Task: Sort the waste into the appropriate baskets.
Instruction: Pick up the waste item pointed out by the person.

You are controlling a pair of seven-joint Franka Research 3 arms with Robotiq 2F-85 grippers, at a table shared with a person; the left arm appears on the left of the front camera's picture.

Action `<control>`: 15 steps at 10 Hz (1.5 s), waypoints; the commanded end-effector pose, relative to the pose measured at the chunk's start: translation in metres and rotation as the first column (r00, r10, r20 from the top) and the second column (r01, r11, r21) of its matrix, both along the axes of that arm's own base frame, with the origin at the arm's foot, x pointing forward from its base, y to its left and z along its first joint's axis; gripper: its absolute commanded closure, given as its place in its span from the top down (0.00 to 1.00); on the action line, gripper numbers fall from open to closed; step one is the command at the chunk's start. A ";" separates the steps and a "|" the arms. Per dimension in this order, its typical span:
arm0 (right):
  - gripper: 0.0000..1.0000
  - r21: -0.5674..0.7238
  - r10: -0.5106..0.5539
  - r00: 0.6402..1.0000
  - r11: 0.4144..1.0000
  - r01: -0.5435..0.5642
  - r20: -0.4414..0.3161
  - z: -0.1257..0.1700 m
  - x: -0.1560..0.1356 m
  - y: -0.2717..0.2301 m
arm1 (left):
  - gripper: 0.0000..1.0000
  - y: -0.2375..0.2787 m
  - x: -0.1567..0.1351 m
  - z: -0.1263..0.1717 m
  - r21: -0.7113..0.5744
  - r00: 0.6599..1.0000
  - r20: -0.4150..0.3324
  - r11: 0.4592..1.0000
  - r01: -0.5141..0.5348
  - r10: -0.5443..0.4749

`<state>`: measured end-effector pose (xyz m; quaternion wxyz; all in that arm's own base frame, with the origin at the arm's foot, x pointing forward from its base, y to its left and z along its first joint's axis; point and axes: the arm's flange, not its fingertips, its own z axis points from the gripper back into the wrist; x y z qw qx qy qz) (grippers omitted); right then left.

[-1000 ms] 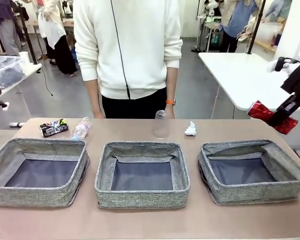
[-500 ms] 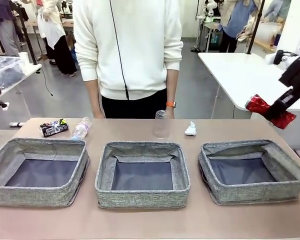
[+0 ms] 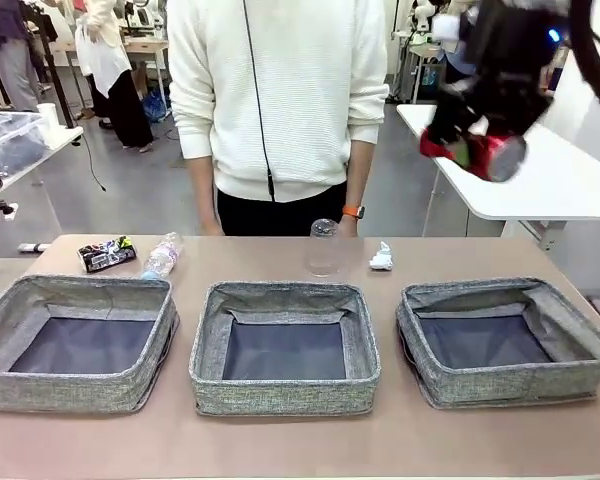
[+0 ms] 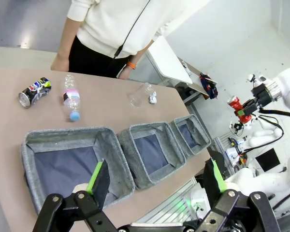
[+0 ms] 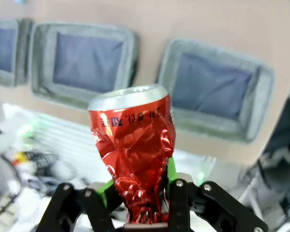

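three baskets stand in a row across the lower half of the front view: the left basket [image 3: 80, 291], the middle basket [image 3: 285, 294] and the right basket [image 3: 500, 291]. all three show only bare dark lining, so by my reading nothing is sorted yet.

four pieces of waste lie along the far edge of the table. from the left of the frame they are a dark printed can [image 3: 107, 255], a clear bottle [image 3: 163, 256] just beside it, then past centre a clear cup [image 3: 323, 250] and, near its right, a white paper wad [image 3: 382, 258].

the fifth piece, a crushed red can [image 3: 485, 152], is in the upper right of the frame, high above the table, clamped in the right gripper [image 5: 137, 193]. in the right wrist view the green pads press on the can's crumpled lower half, with baskets far below.

the left gripper [image 4: 154, 175], at the bottom of the left wrist view, is spread wide with nothing between its fingers, above the baskets.

with one piece in hand and none placed, the job looks barely begun.
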<state>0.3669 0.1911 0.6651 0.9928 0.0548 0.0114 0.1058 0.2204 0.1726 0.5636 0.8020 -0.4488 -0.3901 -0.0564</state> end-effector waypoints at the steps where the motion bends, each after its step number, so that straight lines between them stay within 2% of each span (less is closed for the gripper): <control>1: 0.30 0.001 -0.153 0.988 0.988 0.153 -0.008 0.038 0.016 0.054 | 1.00 -0.001 0.002 0.002 -0.001 1.000 0.025 1.000 0.004 -0.004; 2: 0.30 -0.021 -0.224 0.974 0.974 0.224 -0.026 0.054 0.014 0.085 | 1.00 -0.001 0.002 0.002 -0.001 1.000 0.025 1.000 0.004 -0.004; 3: 0.30 -0.066 -0.324 0.946 0.944 0.325 0.018 0.068 0.010 0.116 | 1.00 -0.001 0.002 0.002 -0.001 1.000 0.025 1.000 0.004 -0.004; 4: 0.30 -0.112 -0.369 0.925 0.919 0.377 0.088 0.083 0.002 0.149 | 1.00 -0.001 0.002 0.002 -0.001 1.000 0.025 1.000 0.004 -0.004; 5: 0.30 -0.157 -0.385 0.914 0.902 0.402 0.126 0.093 -0.001 0.170 | 1.00 -0.001 0.002 0.002 -0.001 1.000 0.025 1.000 0.004 -0.004; 7: 0.30 -0.185 -0.338 0.923 0.910 0.370 0.183 0.104 -0.007 0.197 | 1.00 -0.001 0.002 0.002 -0.001 1.000 0.025 1.000 0.004 -0.004; 10: 0.30 -0.207 -0.316 0.937 0.917 0.341 0.146 0.097 -0.005 0.218 | 1.00 -0.001 0.002 0.002 -0.001 1.000 0.025 1.000 0.004 -0.004; 11: 0.30 -0.181 -0.310 0.935 0.923 0.339 0.173 0.080 -0.021 0.196 | 1.00 -0.001 0.002 0.002 -0.001 1.000 0.025 1.000 0.004 -0.004; 15: 0.30 -0.181 -0.310 0.935 0.923 0.339 0.173 0.080 -0.021 0.196 | 1.00 -0.001 0.002 0.002 -0.001 1.000 0.025 1.000 0.004 -0.004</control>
